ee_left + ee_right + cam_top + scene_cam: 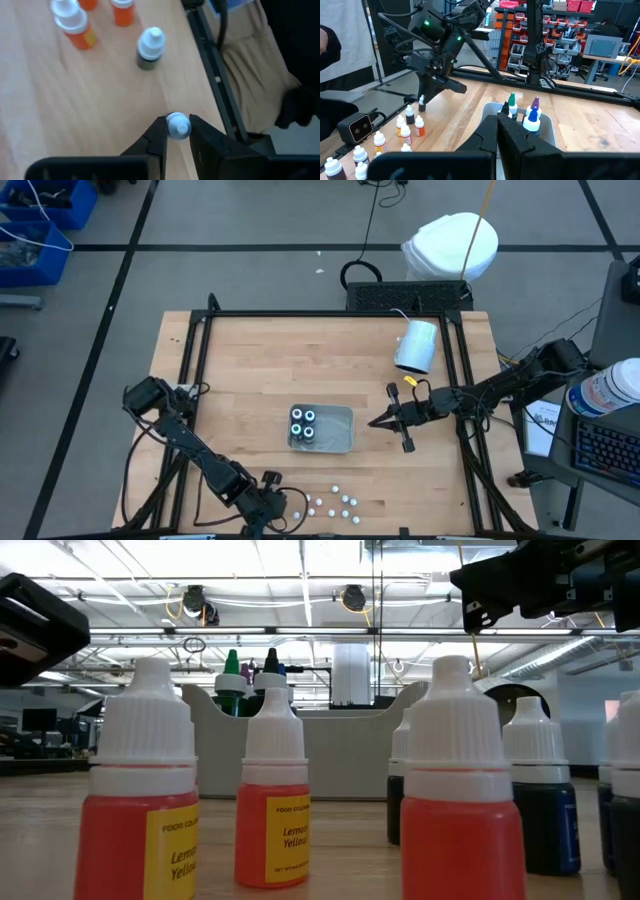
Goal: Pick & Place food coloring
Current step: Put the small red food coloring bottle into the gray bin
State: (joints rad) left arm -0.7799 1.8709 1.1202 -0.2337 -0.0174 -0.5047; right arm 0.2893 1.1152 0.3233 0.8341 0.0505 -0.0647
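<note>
Several small food coloring bottles [335, 502] with white caps stand in a loose group near the table's near edge; the low view shows yellow-labelled ones [272, 810] and dark ones [540, 805]. My left gripper [286, 502] is at the left end of that group, shut on one bottle [177, 125]. A grey tray [335, 442] at the table's middle holds several more bottles [302, 423], upright, with green, blue and purple tops [522, 111]. My right gripper [378, 421] hovers just right of the tray, shut and with nothing in it. My left gripper pinches one bottle by its white ribbed cap [174, 121] between its two fingertips [159, 131]. The fingers slant steeply down from the table's left and far side. The cap hides the bottle's body, and I cannot tell whether its base is on the table.
A white cylinder [417, 345] lies on its side at the table's far right. A black frame rail [212, 65] runs along the table's edge close to the held bottle. Bare wood lies between the tray and the near-edge bottles. A person's trouser leg [255, 65] shows beyond the rail.
</note>
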